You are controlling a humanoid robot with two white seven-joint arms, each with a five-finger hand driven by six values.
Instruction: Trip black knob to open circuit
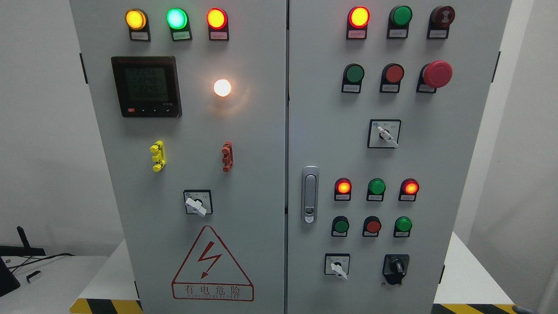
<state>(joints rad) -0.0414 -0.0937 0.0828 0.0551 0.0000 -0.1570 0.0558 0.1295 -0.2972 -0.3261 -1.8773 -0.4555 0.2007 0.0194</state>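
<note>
The black knob (396, 265) sits at the lower right of the right cabinet door (436, 174), on a black plate, its handle pointing roughly straight up. To its left is a white rotary switch (338, 267) with its lever slanting down to the right. Only a bit of one of my hands shows in the head view, at the bottom right corner.
The grey cabinet carries lit and unlit pilot lamps, push buttons, a red mushroom stop button (437, 73), two more white selector switches (386, 134) (196, 205), a meter display (146, 86) and a door latch (310, 194). White tables flank it; cables lie at lower left (30, 261).
</note>
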